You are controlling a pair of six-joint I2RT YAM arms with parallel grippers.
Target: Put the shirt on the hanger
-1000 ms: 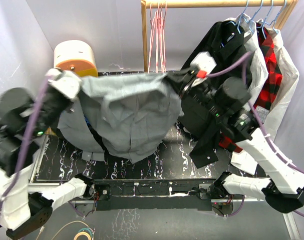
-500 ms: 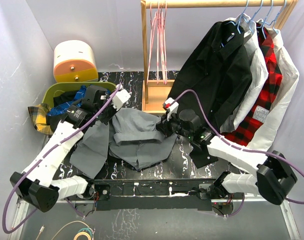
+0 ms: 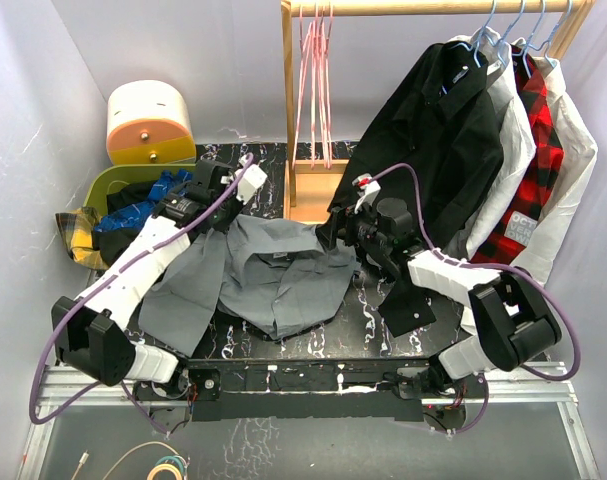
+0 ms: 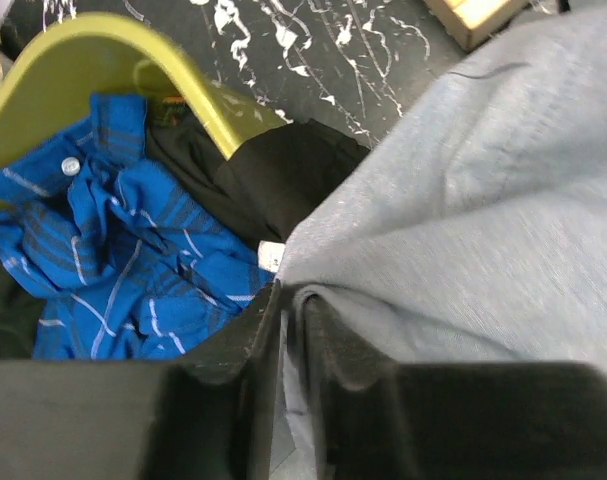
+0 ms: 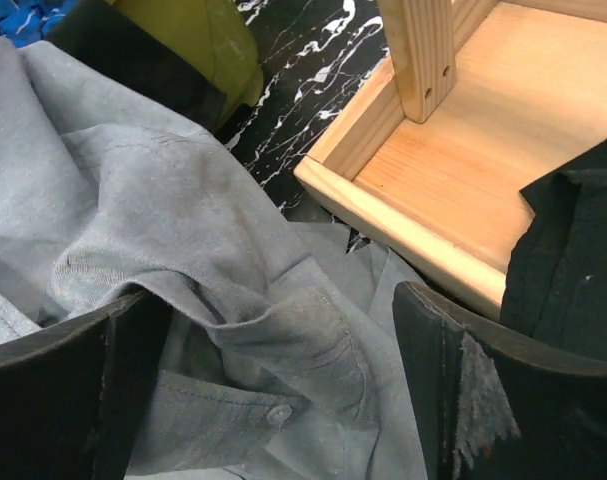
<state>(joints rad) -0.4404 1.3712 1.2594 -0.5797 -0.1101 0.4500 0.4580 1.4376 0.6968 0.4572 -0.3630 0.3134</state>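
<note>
1. The shirt [image 3: 273,275] lies crumpled on the black marbled table [image 3: 383,320], in front of the wooden rack base [image 3: 308,200] and spreading to its left. In the right wrist view one fold reaches the base's front rail.
2. The left gripper [image 3: 235,212] sits left of the rack base, at the shirt's upper left corner. In its wrist view the 2 fingers [image 4: 245,370] are slightly apart at a ridge of grey fabric, letting go of the shirt's edge.
3. The right gripper [image 3: 333,238] is just in front of the base's right front corner, over the shirt's upper right part. Its fingers [image 5: 63,400] stand spread wide, with a bunched fold and 1 button lying between them. Neither finger clamps the cloth.
4. The hanger [image 3: 318,80], thin and pink, hangs from the wooden rod [image 3: 433,8] straight above the rack base, well apart from the shirt.
5. A green basket [image 3: 103,185] stands left of the base, beyond the left gripper. It holds a blue garment [image 3: 133,212] and some dark cloth, and the shirt's edge lies just beside them.
6. A black shirt [image 3: 443,130] hangs to the right of the base, its lower part near the right gripper.
</note>
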